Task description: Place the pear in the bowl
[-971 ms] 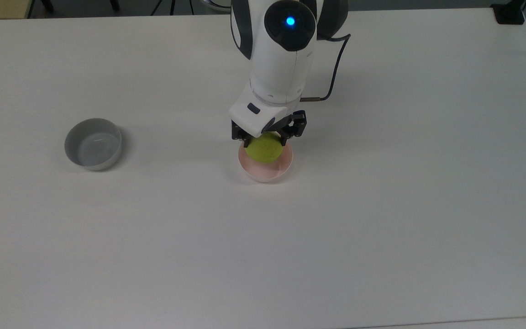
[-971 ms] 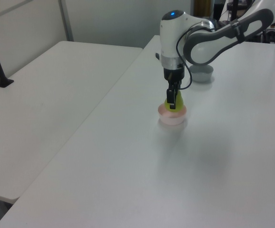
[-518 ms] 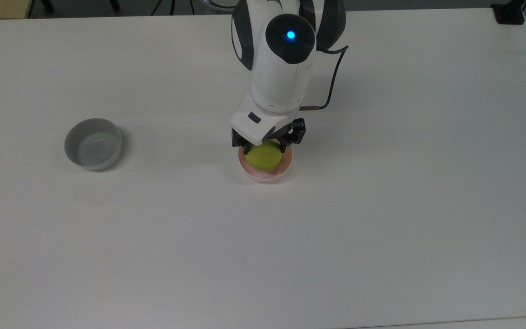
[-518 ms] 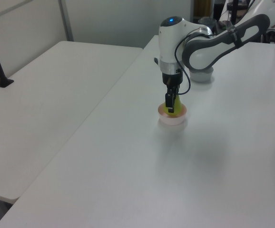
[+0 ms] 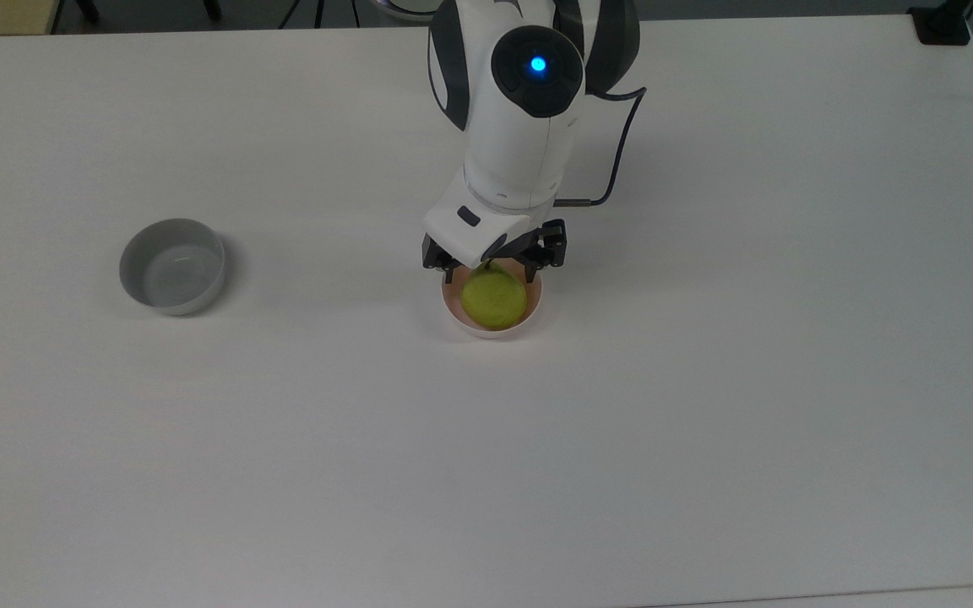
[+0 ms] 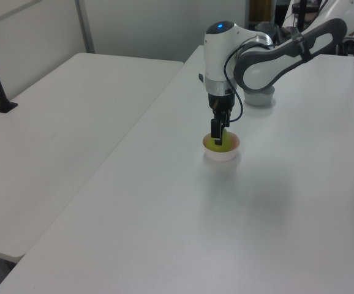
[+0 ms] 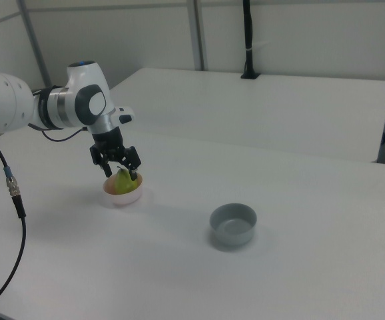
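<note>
**Sitting the pear in the pink bowl, jaws spread above it**

Resting inside the bowl (image 5: 532,314), the pear (image 5: 493,300) is lying low against the pale pink wall, its stem end pointing toward 12 o'clock in the top view, up at the arm. The gripper (image 5: 491,268) is hovering just above the fruit with its jaws released: in the right view the two black fingers (image 7: 134,175) are standing apart on either side of the pear (image 7: 122,182) rather than pressing it, so the fruit appears to be lying in the bowl on its own. The placing itself is looking finished, judging from how things lie; what is remaining is the retreat.

The risk is sitting in that retreat. The fingertips are hanging close to the rim of the bowl (image 6: 228,154) and to the top of the pear (image 6: 217,144), so a sideways pull-away could be catching the rim and dragging or tipping the light bowl across the table (image 5: 706,422). A lift that is not straight could also be nudging the rounded pear, which is likely rolling easily, and tipping it over the low wall. A vertical rise before any sideways travel would be avoiding both.

The grey bowl (image 5: 172,266) is standing well apart at 9 o'clock in the top view, out of the way.
</note>
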Motion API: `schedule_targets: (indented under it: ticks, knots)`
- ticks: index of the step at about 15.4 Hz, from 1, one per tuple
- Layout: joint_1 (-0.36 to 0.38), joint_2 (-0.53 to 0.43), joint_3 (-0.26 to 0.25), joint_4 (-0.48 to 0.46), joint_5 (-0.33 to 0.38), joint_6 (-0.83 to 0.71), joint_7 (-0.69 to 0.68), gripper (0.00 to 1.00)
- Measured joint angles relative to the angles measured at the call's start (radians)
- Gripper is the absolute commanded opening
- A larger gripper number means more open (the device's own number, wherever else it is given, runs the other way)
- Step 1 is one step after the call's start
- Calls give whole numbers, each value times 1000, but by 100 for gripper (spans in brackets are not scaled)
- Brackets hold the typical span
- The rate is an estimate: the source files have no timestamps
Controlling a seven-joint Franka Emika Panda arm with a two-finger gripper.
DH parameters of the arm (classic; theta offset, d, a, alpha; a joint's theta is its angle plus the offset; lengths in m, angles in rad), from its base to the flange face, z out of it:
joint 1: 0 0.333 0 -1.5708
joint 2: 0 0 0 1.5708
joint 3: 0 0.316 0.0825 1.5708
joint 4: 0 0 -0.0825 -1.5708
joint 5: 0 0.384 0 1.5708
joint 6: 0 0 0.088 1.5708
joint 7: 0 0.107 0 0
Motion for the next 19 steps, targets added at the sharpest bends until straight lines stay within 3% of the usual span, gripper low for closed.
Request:
schedule_targets:
  ticks: [4,10,13,16,19]
  knots:
    - [-1,-36,0,21,0,-5,1,100]
    - [-19,-150,-15,72,0,-161,-6,100]
    - [-36,-242,-57,76,8,-269,-45,100]
    - [-38,-313,-135,76,75,-354,-134,100]
    - [-41,-354,-165,76,95,-402,-158,100]
